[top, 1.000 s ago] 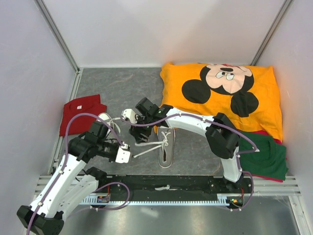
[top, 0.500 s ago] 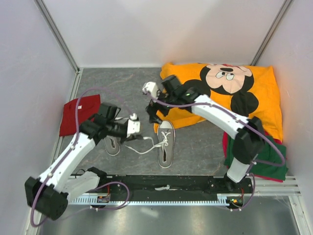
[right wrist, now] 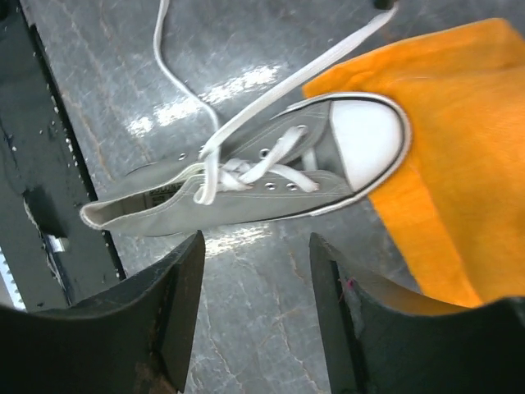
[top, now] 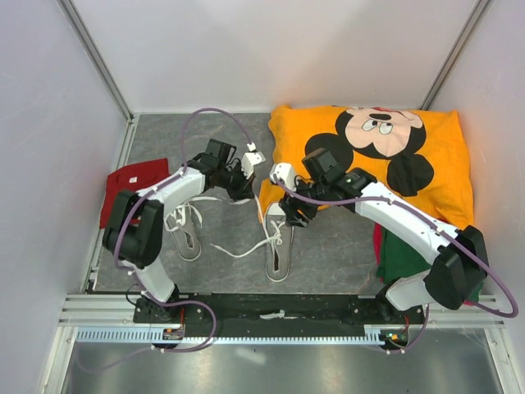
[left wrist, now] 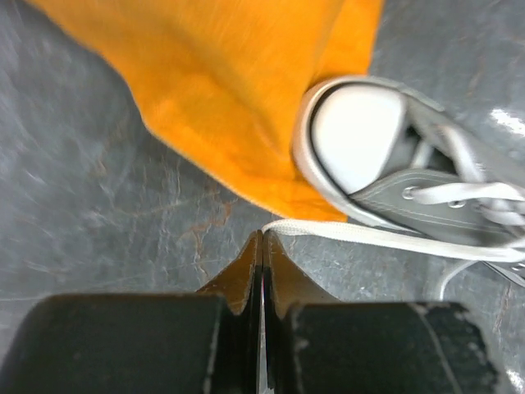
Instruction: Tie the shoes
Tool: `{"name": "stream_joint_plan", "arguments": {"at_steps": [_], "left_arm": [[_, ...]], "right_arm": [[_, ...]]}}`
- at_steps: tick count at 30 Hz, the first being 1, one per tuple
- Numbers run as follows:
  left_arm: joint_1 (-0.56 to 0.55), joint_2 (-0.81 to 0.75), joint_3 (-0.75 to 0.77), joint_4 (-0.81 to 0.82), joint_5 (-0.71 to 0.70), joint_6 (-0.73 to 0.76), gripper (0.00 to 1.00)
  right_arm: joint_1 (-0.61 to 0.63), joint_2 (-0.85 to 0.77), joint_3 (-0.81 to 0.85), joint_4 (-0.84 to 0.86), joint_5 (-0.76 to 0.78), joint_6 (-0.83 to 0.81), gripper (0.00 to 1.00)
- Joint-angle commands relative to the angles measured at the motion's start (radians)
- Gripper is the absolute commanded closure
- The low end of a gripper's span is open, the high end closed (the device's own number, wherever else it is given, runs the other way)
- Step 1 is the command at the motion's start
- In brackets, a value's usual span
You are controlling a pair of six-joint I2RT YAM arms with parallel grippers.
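Note:
Two grey sneakers lie on the dark floor: the left shoe (top: 187, 231) and the right shoe (top: 279, 244), whose white toe cap touches the orange cloth. My left gripper (top: 248, 194) is just left of that toe. In the left wrist view it (left wrist: 262, 234) is shut on a white lace (left wrist: 394, 240) that runs to the right shoe (left wrist: 426, 193). My right gripper (top: 296, 216) hovers just right of the same shoe. In the right wrist view it (right wrist: 256, 242) is open and empty above bare floor beside the shoe (right wrist: 246, 201). The taut lace (right wrist: 312, 70) runs off toward the top edge.
A large orange Mickey Mouse cloth (top: 385, 156) covers the back right. A red cloth (top: 131, 187) lies at the left wall, and a green one (top: 422, 263) at the near right. Loose lace (top: 238, 253) trails between the shoes. A black rail (top: 279, 308) lines the near edge.
My left gripper has swung from the near left up and right to the right shoe's toe, drawing a lace with it. My right gripper has risen beside that shoe.

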Motion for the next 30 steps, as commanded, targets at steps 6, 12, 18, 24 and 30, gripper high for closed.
{"name": "stream_joint_plan", "arguments": {"at_steps": [6, 12, 18, 24, 30], "left_arm": [[0.037, 0.076, 0.060, -0.124, -0.031, -0.103, 0.79], [0.268, -0.138, -0.009, -0.234, 0.258, 0.060, 0.47], [0.333, -0.376, -0.188, -0.553, 0.319, 0.709, 0.45], [0.149, -0.530, -0.404, -0.465, 0.170, 0.883, 0.46], [-0.001, -0.507, -0.472, -0.342, 0.077, 0.872, 0.46]], "right_arm": [[0.176, 0.058, -0.014, 0.125, 0.095, -0.015, 0.45], [0.170, 0.092, 0.009, 0.133, 0.129, 0.036, 0.51], [0.102, 0.083, -0.015, 0.142, 0.039, 0.133, 0.59], [0.009, 0.107, -0.028, 0.119, -0.063, 0.194, 0.58], [-0.020, 0.123, -0.040, 0.122, -0.113, 0.223, 0.58]]}}
